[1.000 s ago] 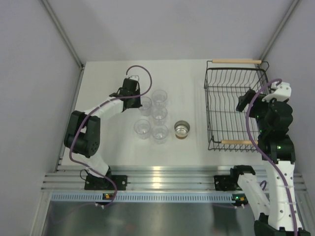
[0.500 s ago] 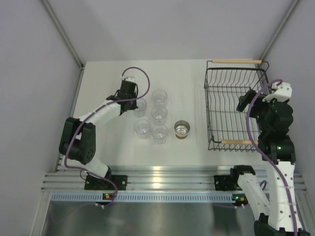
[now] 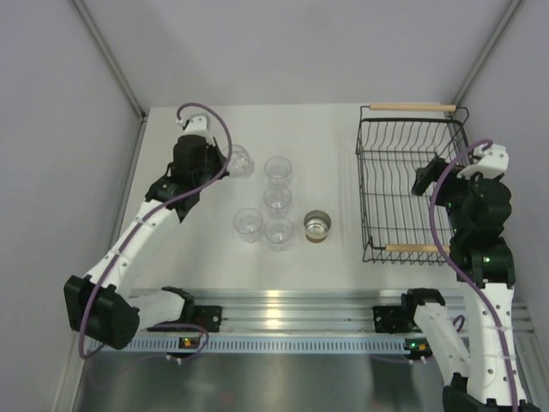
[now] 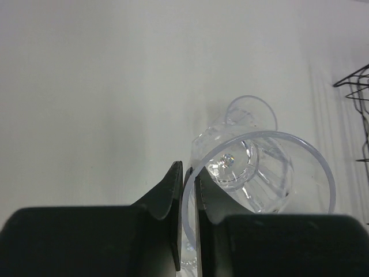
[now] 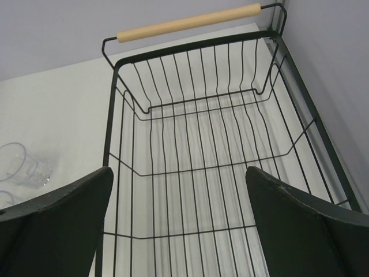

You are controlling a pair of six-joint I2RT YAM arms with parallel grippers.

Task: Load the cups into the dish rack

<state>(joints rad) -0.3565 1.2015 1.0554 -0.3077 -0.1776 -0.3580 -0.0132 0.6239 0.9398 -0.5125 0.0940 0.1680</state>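
Note:
My left gripper is shut on the rim of a clear cup and holds it above the table, one finger inside and one outside. In the left wrist view the gripper pinches that cup's wall, with another clear cup seen below it. Several clear cups stand grouped on the table, e.g., beside the shorter silver cup. The black wire dish rack holds nothing at the right. My right gripper is open and hovers over the rack; in its wrist view the gripper holds nothing.
Grey walls close in the table on the left, back and right. A metal rail runs along the near edge by the arm bases. A clear cup shows left of the rack in the right wrist view.
My left arm has risen and swung back-left, lifting one clear cup out of the group. The right arm has not moved.

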